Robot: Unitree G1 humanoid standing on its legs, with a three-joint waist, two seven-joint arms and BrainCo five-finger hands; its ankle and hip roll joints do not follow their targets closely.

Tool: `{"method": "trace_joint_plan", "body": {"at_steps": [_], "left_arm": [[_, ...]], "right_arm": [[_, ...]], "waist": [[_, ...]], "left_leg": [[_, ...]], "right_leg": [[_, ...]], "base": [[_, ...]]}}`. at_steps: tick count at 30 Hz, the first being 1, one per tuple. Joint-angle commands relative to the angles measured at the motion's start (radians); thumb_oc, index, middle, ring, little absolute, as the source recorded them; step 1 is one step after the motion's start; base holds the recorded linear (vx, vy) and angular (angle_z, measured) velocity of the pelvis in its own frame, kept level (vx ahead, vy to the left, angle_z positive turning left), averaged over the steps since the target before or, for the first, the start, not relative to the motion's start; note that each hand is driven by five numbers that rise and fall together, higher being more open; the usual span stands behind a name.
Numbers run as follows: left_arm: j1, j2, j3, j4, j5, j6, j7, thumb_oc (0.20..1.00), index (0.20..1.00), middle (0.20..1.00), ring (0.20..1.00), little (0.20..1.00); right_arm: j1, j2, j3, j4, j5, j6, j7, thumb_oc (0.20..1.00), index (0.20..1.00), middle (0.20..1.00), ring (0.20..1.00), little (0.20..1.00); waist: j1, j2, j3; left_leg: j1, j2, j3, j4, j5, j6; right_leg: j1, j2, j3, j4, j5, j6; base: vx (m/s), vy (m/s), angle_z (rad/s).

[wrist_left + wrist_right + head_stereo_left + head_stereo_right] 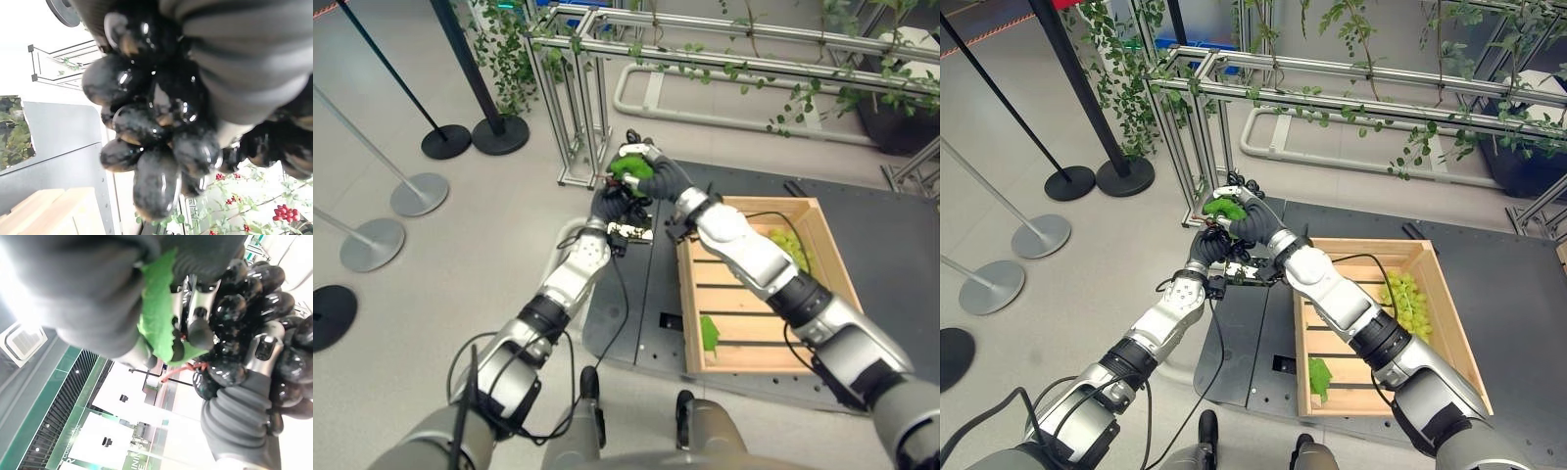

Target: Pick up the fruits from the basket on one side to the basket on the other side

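Both hands were raised together over the black table, to the left of the wooden crate [1449, 323]. The right hand [1252, 217] was uppermost, its fingers curled over the green leaf [1223, 209] at the top of a bunch of black grapes [244, 333]. The left hand [1208, 249] sat directly beneath, closed around the lower part of the same bunch; in its wrist view the glossy dark berries hung against its ribbed cover. The bunch was therefore held by both hands at once, clear of the crate. Inside the crate, a bunch of green grapes [1408, 300] lay toward the far right side, and a second green leaf [1319, 376] lay on the slats near the front left corner
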Motion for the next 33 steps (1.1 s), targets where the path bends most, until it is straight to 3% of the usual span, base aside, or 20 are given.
{"method": "trace_joint_plan", "body": {"at_steps": [1,3,4,5,12,18,24,25,28,31,33], "left_arm": [[-0.056,0.002,-0.001,-0.083,-0.011,-0.090,0.011,0.200,0.200,0.200,0.200,0.200],[-0.044,0.007,0.008,-0.096,-0.014,-0.092,0.012,0.200,0.200,0.200,0.200,0.200],[-0.043,0.007,0.008,-0.096,-0.014,-0.091,0.012,0.200,0.200,0.200,0.200,0.200],[-0.026,0.015,0.019,-0.113,-0.015,-0.092,0.007,0.200,0.200,0.200,0.200,0.200],[0.052,0.043,0.061,-0.178,-0.043,-0.108,-0.038,0.200,0.200,0.200,0.200,0.200],[0.237,0.077,0.163,-0.315,-0.098,-0.148,-0.102,0.200,0.200,0.200,0.200,0.200],[0.389,0.071,0.247,-0.405,-0.165,-0.173,-0.142,0.200,0.200,0.200,0.200,0.200],[0.424,0.067,0.274,-0.420,-0.184,-0.179,-0.150,0.200,0.200,0.200,0.200,0.200],[0.450,0.060,0.295,-0.436,-0.189,-0.184,-0.159,0.200,0.200,0.200,0.200,0.200],[0.482,0.038,0.318,-0.435,-0.189,-0.187,-0.184,0.200,0.200,0.200,0.200,0.200],[0.522,0.036,0.333,-0.453,-0.192,-0.195,-0.199,0.200,0.200,0.200,0.200,0.200]], "right_arm": [[-0.036,0.033,0.017,-0.136,0.045,-0.107,0.000,0.200,0.200,0.200,0.200,0.200],[-0.016,0.030,0.002,-0.128,0.043,-0.109,-0.016,0.200,0.200,0.200,0.200,0.200],[-0.016,0.030,0.002,-0.129,0.043,-0.109,-0.016,0.570,0.570,0.570,0.570,0.570],[0.004,0.023,-0.015,-0.136,0.044,-0.110,-0.021,1.000,1.000,1.000,1.000,1.000],[0.094,0.003,-0.086,-0.179,0.057,-0.121,-0.012,1.000,1.000,1.000,1.000,1.000],[0.260,-0.019,-0.202,-0.279,0.073,-0.164,0.027,1.000,1.000,1.000,1.000,1.000],[0.385,0.000,-0.287,-0.329,0.088,-0.198,0.034,1.000,1.000,1.000,1.000,1.000],[0.412,0.009,-0.314,-0.334,0.103,-0.209,0.032,1.000,1.000,1.000,1.000,1.000],[0.444,0.013,-0.352,-0.349,0.101,-0.224,0.022,1.000,1.000,1.000,1.000,1.000],[0.505,0.027,-0.406,-0.355,0.089,-0.241,0.005,1.000,1.000,1.000,1.000,1.000],[0.533,0.035,-0.423,-0.348,0.081,-0.244,0.003,1.000,1.000,1.000,1.000,1.000]], "waist": [[-0.003,-0.025,-0.055],[-0.002,-0.023,-0.054],[-0.002,-0.023,-0.054],[0.000,-0.021,-0.054],[0.002,-0.006,-0.048],[0.011,0.026,-0.038],[0.023,0.050,-0.021],[0.032,0.056,-0.009],[0.028,0.061,0.001],[0.006,0.054,-0.003],[0.007,0.038,-0.004]], "left_leg": [[0.006,0.013,-0.041,0.136,-0.215,-0.010],[0.005,0.013,-0.041,0.134,-0.212,-0.010],[0.006,0.013,-0.041,0.134,-0.212,-0.010],[0.010,0.013,-0.042,0.127,-0.209,-0.010],[0.035,0.021,-0.037,0.087,-0.190,-0.017],[0.038,0.047,-0.037,0.037,-0.147,-0.035],[0.038,0.094,-0.075,-0.004,-0.090,-0.067],[0.027,0.111,-0.095,-0.015,-0.059,-0.085],[0.003,0.126,-0.093,-0.020,-0.028,-0.094],[-0.026,0.168,0.058,0.033,-0.037,-0.065],[0.000,0.151,0.049,0.098,-0.103,-0.067]], "right_leg": [[0.034,-0.034,0.032,-0.153,0.083,0.057],[0.032,-0.034,0.032,-0.151,0.083,0.057],[0.032,-0.034,0.032,-0.151,0.083,0.057],[0.035,-0.032,0.032,-0.153,0.081,0.056],[0.039,-0.022,0.034,-0.152,0.073,0.051],[0.022,0.010,0.021,-0.154,0.062,0.028],[0.033,0.075,-0.010,-0.180,0.037,-0.011],[0.037,0.102,-0.026,-0.198,0.031,-0.025],[0.037,0.117,-0.051,-0.210,0.026,-0.038],[0.013,0.095,-0.111,-0.209,0.022,-0.048],[0.028,0.076,-0.136,-0.241,0.048,-0.039]], "base": [[0.00,0.000,0.00],[0.00,0.000,0.00],[0.00,0.000,0.00],[0.00,0.000,0.00],[0.00,-0.038,-0.02],[-0.04,-0.099,-0.05],[-0.05,-0.150,0.05],[-0.05,-0.117,0.18],[-0.12,-0.149,0.34],[-0.13,-0.091,0.72],[-0.08,-0.112,0.73]]}}
